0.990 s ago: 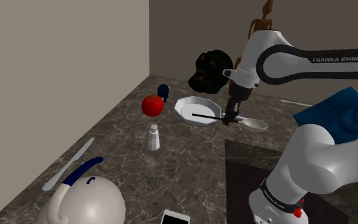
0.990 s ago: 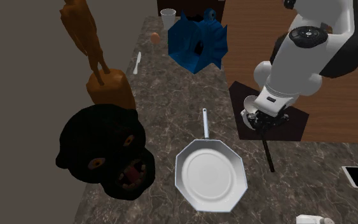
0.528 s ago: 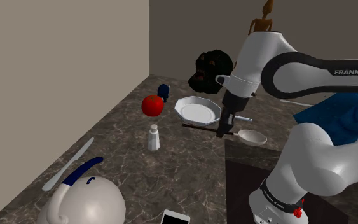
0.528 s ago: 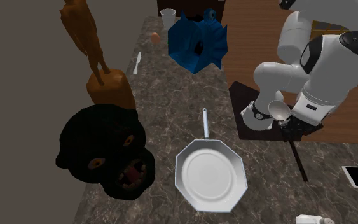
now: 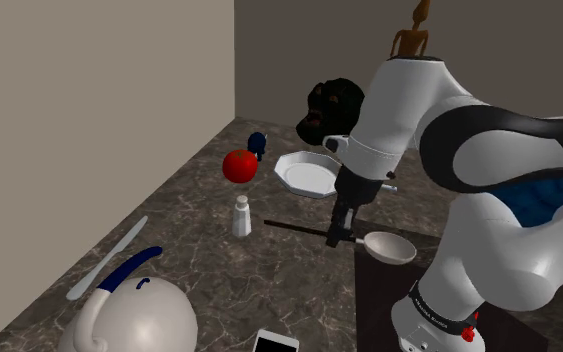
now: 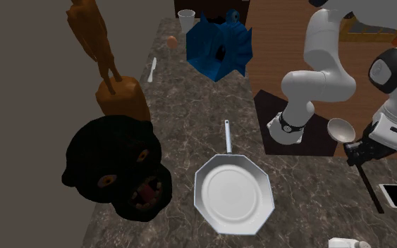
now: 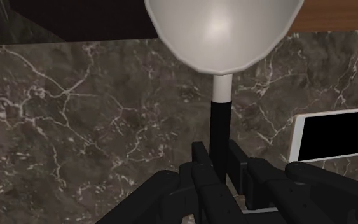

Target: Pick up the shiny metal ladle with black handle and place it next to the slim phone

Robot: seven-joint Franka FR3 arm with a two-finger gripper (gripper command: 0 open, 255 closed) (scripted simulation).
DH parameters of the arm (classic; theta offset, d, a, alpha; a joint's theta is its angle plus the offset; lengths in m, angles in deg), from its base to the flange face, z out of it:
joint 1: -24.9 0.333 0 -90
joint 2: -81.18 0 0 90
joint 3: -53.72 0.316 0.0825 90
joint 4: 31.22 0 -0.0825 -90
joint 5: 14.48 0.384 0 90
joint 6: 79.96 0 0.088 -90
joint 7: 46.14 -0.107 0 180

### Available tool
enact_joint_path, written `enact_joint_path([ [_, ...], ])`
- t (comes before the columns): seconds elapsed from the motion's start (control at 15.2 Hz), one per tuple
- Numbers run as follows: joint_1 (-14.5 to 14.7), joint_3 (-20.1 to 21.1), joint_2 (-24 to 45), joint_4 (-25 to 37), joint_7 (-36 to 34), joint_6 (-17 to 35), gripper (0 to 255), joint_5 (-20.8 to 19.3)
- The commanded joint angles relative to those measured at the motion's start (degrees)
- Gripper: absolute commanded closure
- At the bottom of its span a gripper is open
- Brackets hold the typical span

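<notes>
Above the counter (image 5: 199, 260), the gripper (image 5: 341, 232) is clamped on the ladle (image 5: 389, 247) by its black handle, held roughly level, likely to carry it clear of clutter. The phone (image 5: 275, 342) lies toward seven o'clock in the shoulder view, well apart.

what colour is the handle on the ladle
Black. The ladle handle runs from the gripper to a pale silvery bowl. The wrist view shows it best.

The black two-finger gripper (image 7: 219, 167) clasps the black handle of the shiny grey round-bowled ladle (image 7: 222, 28), its bowl out ahead of the fingertips over the dark veined marble counter (image 7: 95, 108), a slim white-rimmed black-screened phone (image 7: 336, 133) lying near one finger.
</notes>
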Motion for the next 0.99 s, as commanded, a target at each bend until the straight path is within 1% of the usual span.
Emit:
enact_joint_path([
  [0.0, 1.5, 2.7, 2.2, 1.3, -2.6, 1.3, 255, 1.9],
  [0.46, 2.2, 3.7, 3.9, -3.3, -2.0, 7.5, 255, 3.4],
  [0.92, 3.1, 4.8, 7.0, -7.3, -1.2, 14.6, 255, 5.2],
])
